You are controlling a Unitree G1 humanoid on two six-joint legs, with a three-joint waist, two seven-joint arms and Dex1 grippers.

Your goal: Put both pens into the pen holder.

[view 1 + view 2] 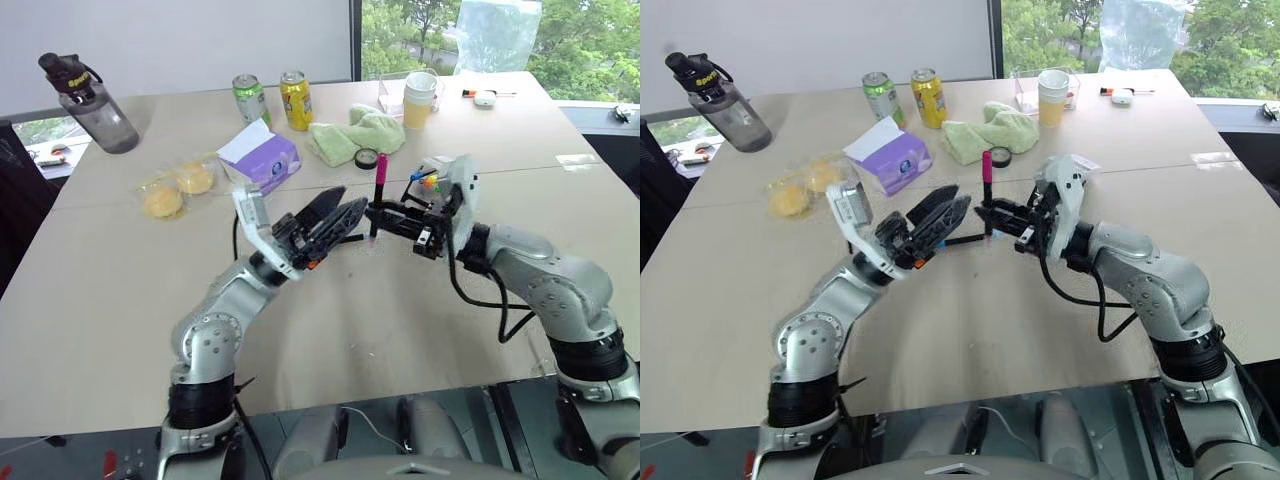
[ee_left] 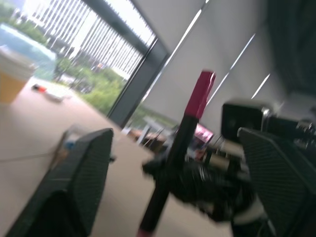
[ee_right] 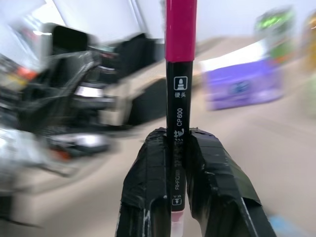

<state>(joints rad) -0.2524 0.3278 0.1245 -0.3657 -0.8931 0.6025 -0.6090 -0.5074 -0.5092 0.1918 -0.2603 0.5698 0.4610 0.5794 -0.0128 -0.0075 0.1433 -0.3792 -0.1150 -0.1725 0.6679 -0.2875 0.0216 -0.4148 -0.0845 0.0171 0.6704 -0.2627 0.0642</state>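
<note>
- The pink-capped pen (image 3: 179,123) is showing a smooth, glossy plastic barrel with white printing, and the right gripper (image 3: 178,197) clamping it is wearing matt black, slightly wrinkled wrapping on its fingers.
- The left gripper (image 2: 173,197) is showing finely textured, matt black pads.
- The desk (image 1: 120,300) is looking matt and smooth, a pale laminate.
- At twelve o'clock on it, a green cloth (image 1: 355,135) is lying soft and crumpled beside two shiny metal cans (image 1: 272,100).

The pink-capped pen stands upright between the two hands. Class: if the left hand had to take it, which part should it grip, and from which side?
Grip the black barrel of the pink-capped pen just above the right hand, which is already clamped on the lower barrel. Come in level from the robot's left: the pen stands upright and the open left hand faces it from there.
</note>
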